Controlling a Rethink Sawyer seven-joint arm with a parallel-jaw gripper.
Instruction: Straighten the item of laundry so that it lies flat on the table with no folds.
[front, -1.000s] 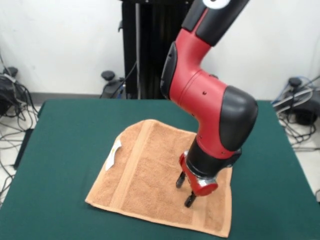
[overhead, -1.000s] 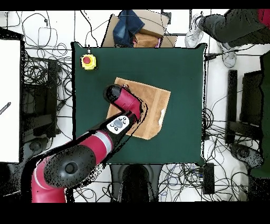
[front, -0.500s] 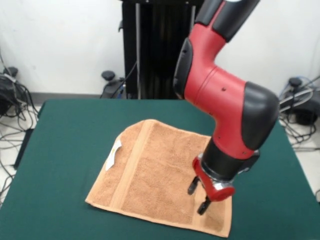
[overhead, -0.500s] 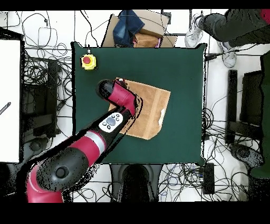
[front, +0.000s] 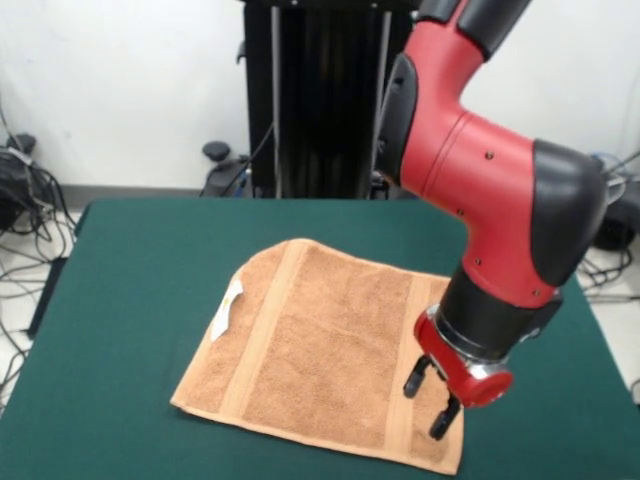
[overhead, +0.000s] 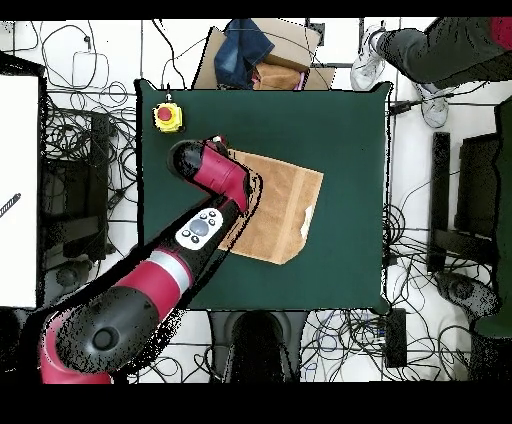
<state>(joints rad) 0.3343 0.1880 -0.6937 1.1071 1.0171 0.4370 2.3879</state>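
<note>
The orange-tan towel (front: 300, 345) lies spread on the green table (front: 130, 290), with a woven band near each side and a white tag (front: 232, 300) on its left edge, where the cloth curls up slightly. My gripper (front: 425, 408) hangs open just above the towel's near right corner, with nothing between its fingers. In the overhead view the towel (overhead: 285, 200) shows as a tilted square. There the red arm (overhead: 205, 170) covers its left edge and hides the gripper.
A red emergency button (overhead: 166, 116) on a yellow base sits at a table corner (overhead: 150, 95) in the overhead view. Beyond the table edge are a cardboard box with blue cloth (overhead: 262, 55), a person's legs (overhead: 420, 50) and cables on the floor.
The arm has swung to the right in the front view, carrying the open gripper from over the towel's middle to its near right corner. The towel has not moved.
</note>
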